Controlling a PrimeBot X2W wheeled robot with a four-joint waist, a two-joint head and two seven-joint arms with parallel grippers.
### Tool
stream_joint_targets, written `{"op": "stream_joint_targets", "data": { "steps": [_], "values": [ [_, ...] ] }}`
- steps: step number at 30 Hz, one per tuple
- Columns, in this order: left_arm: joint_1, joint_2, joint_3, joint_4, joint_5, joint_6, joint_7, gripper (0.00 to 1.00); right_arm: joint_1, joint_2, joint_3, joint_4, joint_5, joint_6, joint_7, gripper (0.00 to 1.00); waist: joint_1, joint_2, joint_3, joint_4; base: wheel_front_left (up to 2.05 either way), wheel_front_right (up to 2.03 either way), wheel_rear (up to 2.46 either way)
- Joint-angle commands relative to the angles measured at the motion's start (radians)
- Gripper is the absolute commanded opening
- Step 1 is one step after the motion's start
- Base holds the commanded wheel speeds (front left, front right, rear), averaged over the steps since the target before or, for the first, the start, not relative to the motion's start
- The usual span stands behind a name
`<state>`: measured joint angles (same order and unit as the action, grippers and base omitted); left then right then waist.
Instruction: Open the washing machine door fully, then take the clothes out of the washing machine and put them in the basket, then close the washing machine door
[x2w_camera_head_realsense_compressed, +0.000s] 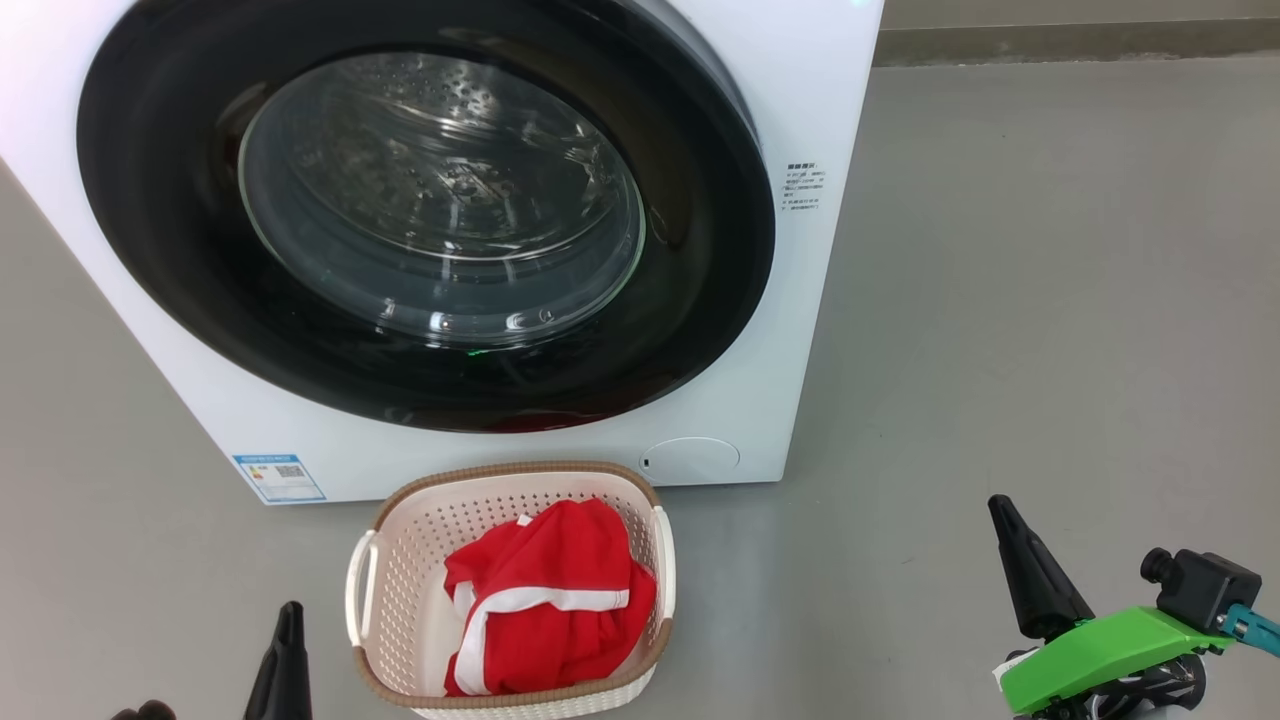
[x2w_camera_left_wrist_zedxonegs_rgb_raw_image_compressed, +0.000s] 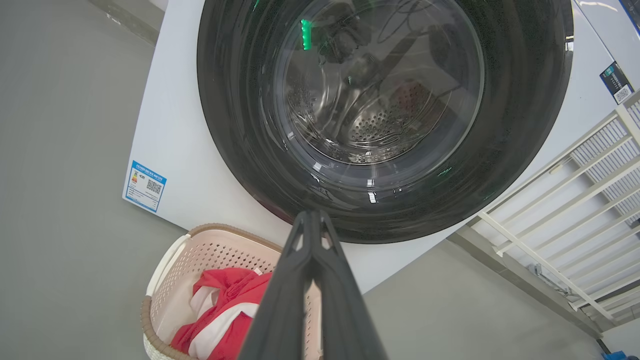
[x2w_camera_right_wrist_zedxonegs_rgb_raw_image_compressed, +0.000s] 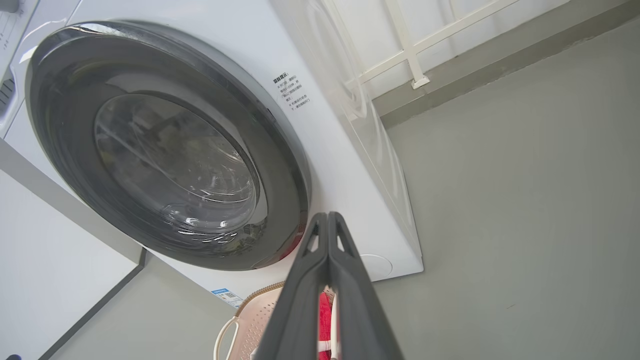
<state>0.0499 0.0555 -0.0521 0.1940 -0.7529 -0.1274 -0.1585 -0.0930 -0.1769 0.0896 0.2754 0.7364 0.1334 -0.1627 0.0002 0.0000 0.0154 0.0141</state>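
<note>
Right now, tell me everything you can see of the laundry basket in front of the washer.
The basket is a small rounded-rectangular tub of cream-white perforated plastic, with a brown woven-look rim and a loop handle at each side. It stands upright on the grey floor, close before the white washing machine; whether they touch cannot be told. Red clothes with white trim lie bundled inside, toward its right.

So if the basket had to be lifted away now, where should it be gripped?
Probably the white side handle on the left of the basket: it bows out from the side, leaving a gap that one finger could slip through. Come in from the robot's left with the left gripper, opened first; it sits nearest, and the red clothes fill the middle.
</note>
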Motion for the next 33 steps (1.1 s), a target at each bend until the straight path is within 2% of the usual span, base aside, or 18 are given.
{"op": "stream_joint_targets", "data": {
  "steps": [1, 33],
  "values": [
    [-0.045, 0.015, 0.018, -0.018, -0.026, -0.001, 0.004, 0.00, -0.024, -0.003, -0.004, -0.026, 0.026, -0.001, 0.006, 0.00, -0.0002, 0.0000, 0.000, 0.000, 0.00, 0.00, 0.00],
    [-0.084, 0.014, 0.061, 0.006, -0.323, -0.002, 0.090, 0.00, -0.020, 0.038, -0.069, -0.028, 0.325, -0.001, 0.096, 0.00, -0.0002, 0.0000, -0.004, -0.005, 0.00, 0.00, 0.00]
  ]
}}
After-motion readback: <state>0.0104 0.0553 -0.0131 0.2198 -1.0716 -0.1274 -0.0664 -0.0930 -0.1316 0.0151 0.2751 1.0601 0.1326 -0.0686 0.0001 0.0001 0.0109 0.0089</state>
